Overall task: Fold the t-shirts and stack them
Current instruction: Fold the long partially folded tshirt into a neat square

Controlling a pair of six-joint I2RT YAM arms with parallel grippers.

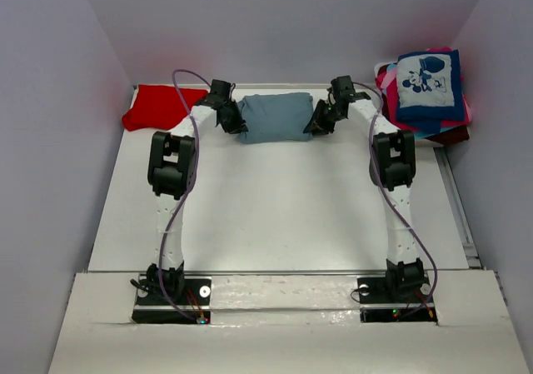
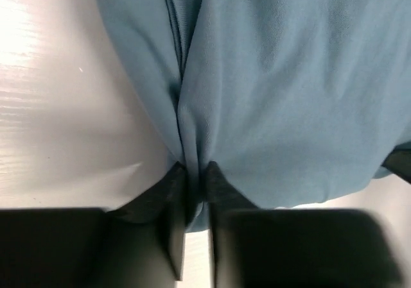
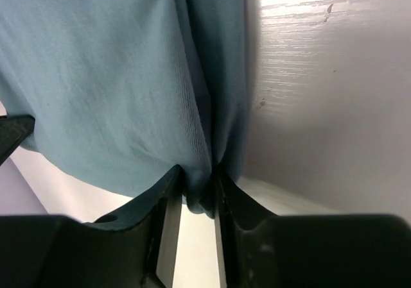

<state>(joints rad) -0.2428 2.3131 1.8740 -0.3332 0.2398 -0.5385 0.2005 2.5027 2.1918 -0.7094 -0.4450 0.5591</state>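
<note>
A grey-blue t-shirt lies folded at the far middle of the table. My left gripper is shut on its left edge, where the cloth bunches between the fingers. At the shirt's right edge my right gripper pinches a fold of the same cloth between its fingers. A red t-shirt lies folded at the far left corner. At the far right sits a stack of folded t-shirts, a navy one with a cartoon-mouse print on top.
The white table stretches toward me between the two arms. Grey walls stand close on the left, back and right. The arm bases sit on the near ledge.
</note>
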